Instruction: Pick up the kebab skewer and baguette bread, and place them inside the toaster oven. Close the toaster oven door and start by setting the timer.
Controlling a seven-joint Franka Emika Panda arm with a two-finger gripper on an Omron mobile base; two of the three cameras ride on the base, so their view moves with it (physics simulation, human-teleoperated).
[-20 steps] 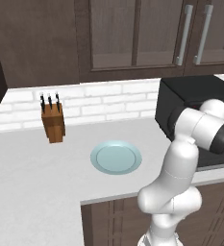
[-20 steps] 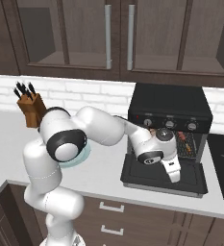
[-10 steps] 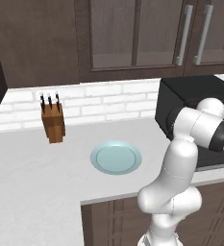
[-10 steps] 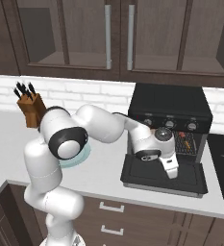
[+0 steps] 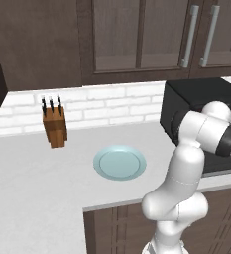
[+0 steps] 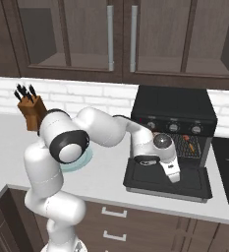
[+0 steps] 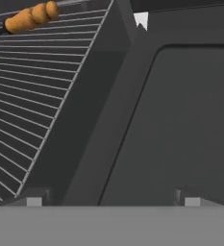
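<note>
The toaster oven (image 6: 175, 118) stands on the tabletop (image 6: 103, 172) with the toaster oven door (image 6: 167, 179) folded down flat in front of it, so the cavity is open to loading. On the wire rack (image 7: 31, 96) inside lies the kebab skewer (image 6: 187, 145), well back from the front edge where the door will not catch it; the hand view shows its orange-tan handle end (image 7: 31, 17) resting across the wires near the rack's side rail. The baguette bread cannot be made out for certain; the arm's wrist covers much of the left part of the opening in the right base view. The plate (image 5: 119, 162) on the tabletop holds nothing, which suggests that the food has left it, though only the skewer is plainly seen in the oven. The pincer (image 6: 174, 174) hangs low over the lowered door, pointing down at its dark inner panel, its fingers spread wide apart and holding nothing. That posture fits a hand that is clear of the cavity and free to work on the door. Judging from this, the loading part looks finished or nearly so, and the step in hand is closing the door, which would call for getting under or behind its front edge and swinging it up. A knife block (image 5: 54, 126) stands well to the left, out of the way.
</note>
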